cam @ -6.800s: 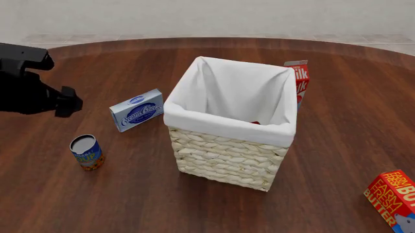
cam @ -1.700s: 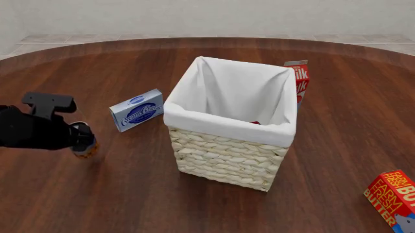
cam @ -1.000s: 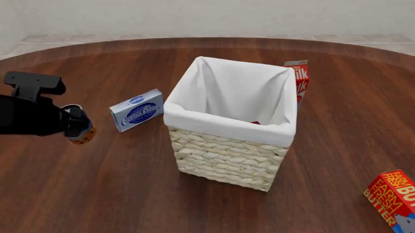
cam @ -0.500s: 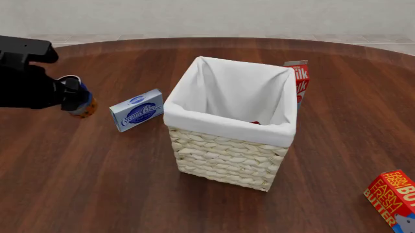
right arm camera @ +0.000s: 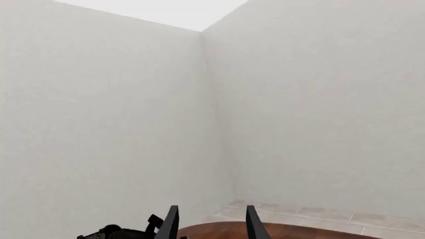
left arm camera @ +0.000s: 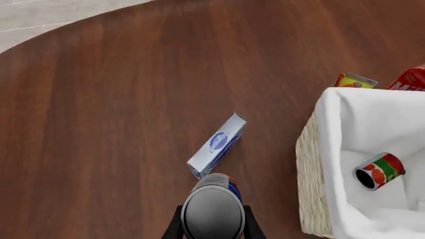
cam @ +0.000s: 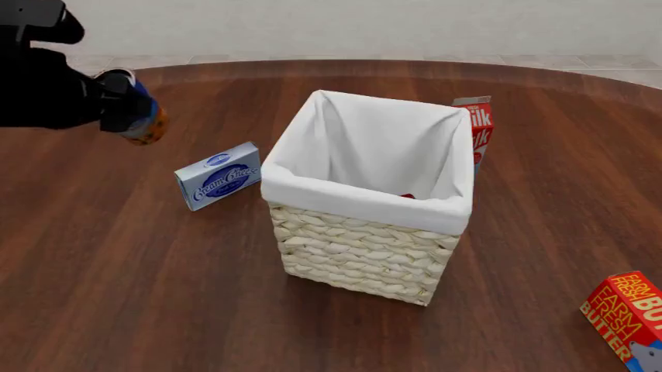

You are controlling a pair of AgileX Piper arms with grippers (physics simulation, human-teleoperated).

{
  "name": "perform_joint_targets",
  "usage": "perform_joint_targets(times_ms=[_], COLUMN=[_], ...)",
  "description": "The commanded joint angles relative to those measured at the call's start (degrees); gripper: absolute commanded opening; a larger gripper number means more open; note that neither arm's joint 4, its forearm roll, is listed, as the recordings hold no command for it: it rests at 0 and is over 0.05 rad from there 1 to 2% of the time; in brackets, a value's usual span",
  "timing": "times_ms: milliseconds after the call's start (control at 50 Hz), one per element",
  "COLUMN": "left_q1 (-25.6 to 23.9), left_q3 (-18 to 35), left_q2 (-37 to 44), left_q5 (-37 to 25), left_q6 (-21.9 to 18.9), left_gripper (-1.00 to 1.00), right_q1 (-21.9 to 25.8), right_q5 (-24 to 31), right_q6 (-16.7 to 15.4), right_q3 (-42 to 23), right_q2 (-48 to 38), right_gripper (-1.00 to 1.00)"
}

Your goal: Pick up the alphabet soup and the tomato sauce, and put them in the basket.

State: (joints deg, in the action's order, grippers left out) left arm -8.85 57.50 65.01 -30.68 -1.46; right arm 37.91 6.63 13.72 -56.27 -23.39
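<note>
The tomato sauce (left arm camera: pixel 378 172) already lay inside the basket (cam: pixel 357 252). The left gripper (cam: pixel 112 102) had its fingers closed around the alphabet soup (cam: pixel 141 118), up off the tabletop, left of the basket. The right gripper's (right arm camera: pixel 209 224) fingers were apart, holding nothing. The soup was left to drop in.

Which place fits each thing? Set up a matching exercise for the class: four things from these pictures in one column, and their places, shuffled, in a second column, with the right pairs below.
Things
1. alphabet soup
2. tomato sauce
3. cream cheese box
4. butter box

Places
A. lying on its side inside the basket
B. on the table near the front view's lower right corner
C. held in the left gripper, off the table
D. on the table left of the basket

Pairs: 1-C, 2-A, 3-D, 4-B
</note>
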Motion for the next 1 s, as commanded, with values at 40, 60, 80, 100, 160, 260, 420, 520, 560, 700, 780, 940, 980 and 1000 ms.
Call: perform_joint_targets(times_ms=[40,60,80,100,160,260,420,520,560,700,780,940,980,1000], left_q1=[-4.0,-4.0,-4.8,-5.5,-5.9,-7.9,-10.2,-11.6,-12.1,-14.0,-14.4,-16.4,-16.8,-17.2], left_q3=[2.7,2.7,2.8,3.0,3.5,4.7,5.9,7.0,7.3,9.5,10.2,10.8,11.4,11.9], left_q2=[-0.3,-0.3,-0.5,-0.7,-0.6,-0.8,-0.9,-1.3,-1.3,-1.6,-1.4,-0.6,-0.3,0.2], left_q5=[-0.2,-0.2,0.3,0.4,0.5,0.9,1.2,1.5,1.6,1.8,1.8,2.2,2.1,2.2], left_q6=[1.5,1.5,2.2,2.9,3.2,4.8,6.3,7.2,7.4,7.8,7.6,7.2,7.1,6.9], left_gripper=[-1.00,-1.00,-1.00,-1.00,-1.00,-1.00,-1.00,-1.00,-1.00,-1.00,-1.00,-1.00,-1.00,-1.00], right_q1=[0.1,0.1,-0.1,-0.1,-0.2,-0.1,0.1,0.1,0.1,0.2,0.2,0.3,0.4,0.4], right_q5=[-0.7,-0.7,-0.5,-0.5,-0.5,-0.5,0.5,1.0,0.8,0.3,0.0,-0.4,-0.4,-0.4], right_q6=[0.0,0.0,0.1,0.1,0.1,0.1,-0.1,-0.3,-0.2,-0.4,-0.4,-0.4,-0.5,-0.4], right_q3=[0.5,0.5,0.4,0.4,0.4,0.4,-0.2,-0.4,-0.3,-0.1,-0.1,0.0,0.0,0.0], right_q2=[-0.2,-0.2,0.0,0.0,0.1,0.0,0.6,0.9,0.9,0.5,0.5,0.2,0.2,0.2], right_gripper=[1.00,1.00,1.00,1.00,1.00,1.00,1.00,1.00,1.00,1.00,1.00,1.00,1.00,1.00])
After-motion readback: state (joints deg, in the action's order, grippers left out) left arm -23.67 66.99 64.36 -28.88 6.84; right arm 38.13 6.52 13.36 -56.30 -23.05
